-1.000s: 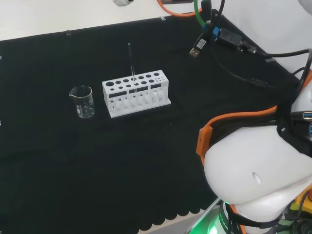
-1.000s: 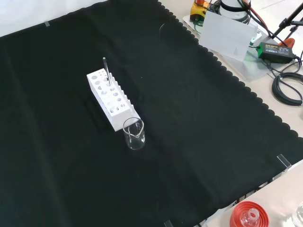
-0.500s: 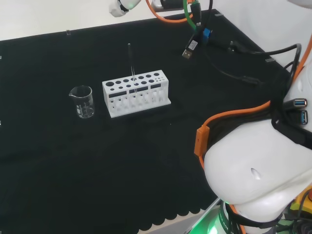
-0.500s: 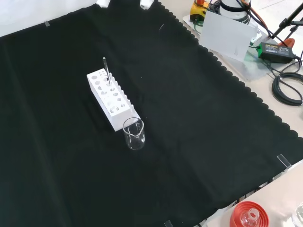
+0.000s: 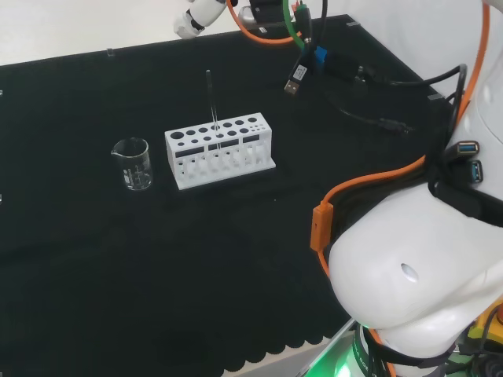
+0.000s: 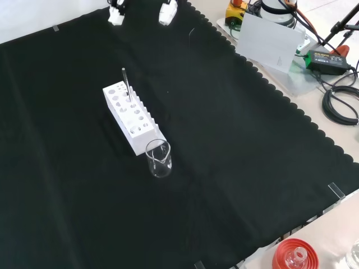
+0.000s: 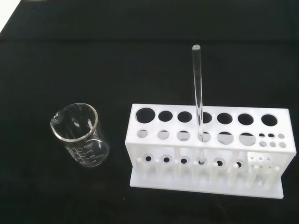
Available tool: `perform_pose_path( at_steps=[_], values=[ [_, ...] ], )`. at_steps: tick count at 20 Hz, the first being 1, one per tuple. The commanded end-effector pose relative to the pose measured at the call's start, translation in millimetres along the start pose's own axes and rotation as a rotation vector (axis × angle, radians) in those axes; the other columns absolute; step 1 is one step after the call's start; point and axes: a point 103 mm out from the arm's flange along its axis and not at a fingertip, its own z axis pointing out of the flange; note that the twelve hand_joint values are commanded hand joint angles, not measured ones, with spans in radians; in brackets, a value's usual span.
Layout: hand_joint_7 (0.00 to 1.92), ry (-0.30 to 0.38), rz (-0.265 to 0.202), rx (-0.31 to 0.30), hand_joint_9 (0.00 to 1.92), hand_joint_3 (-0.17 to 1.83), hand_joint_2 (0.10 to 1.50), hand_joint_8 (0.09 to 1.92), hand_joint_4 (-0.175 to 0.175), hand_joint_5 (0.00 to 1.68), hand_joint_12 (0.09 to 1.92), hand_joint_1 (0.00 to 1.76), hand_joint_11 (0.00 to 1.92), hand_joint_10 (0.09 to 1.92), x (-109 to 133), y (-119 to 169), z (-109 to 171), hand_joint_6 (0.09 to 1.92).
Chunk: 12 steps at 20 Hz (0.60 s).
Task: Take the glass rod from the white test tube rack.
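Observation:
The white test tube rack (image 5: 220, 153) stands on the black cloth, and the clear glass rod (image 5: 211, 98) stands upright in one of its middle holes. In the front view the rack (image 6: 132, 117) runs diagonally, the rod (image 6: 125, 84) rising from its far half. The wrist view looks down on the rack (image 7: 205, 149) and the rod (image 7: 198, 88) from a distance. The hand (image 6: 168, 11) hangs high at the front view's top edge, well beyond the rack, its white fingertips (image 6: 116, 14) spread apart and holding nothing. A finger of the hand (image 5: 191, 20) shows at the head view's top.
An empty glass beaker (image 5: 134, 163) stands just left of the rack in the head view, and nearer than the rack (image 6: 159, 158) in the front view. Cables (image 5: 369, 78) hang from the arm. A red ribbed stand (image 6: 294, 255) sits past the cloth's scalloped edge.
The hand's fingertips have come down into both views from the top edge. The arm's links and cables have shifted. Rack, rod and beaker have not moved.

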Motion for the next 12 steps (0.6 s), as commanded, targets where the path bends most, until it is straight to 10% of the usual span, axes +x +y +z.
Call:
perform_pose_path(
  at_steps=[1,12],
  values=[
    [0.26,-0.007,-0.006,0.018,0.40,0.45,0.69,0.82,-0.035,0.42,1.38,0.63,0.34,0.89,-6,10,4,0.09],
    [0.25,0.005,-0.008,0.041,0.39,0.47,0.68,0.82,-0.030,0.42,1.39,0.62,0.32,0.88,-14,42,23,0.09]
  ],
)
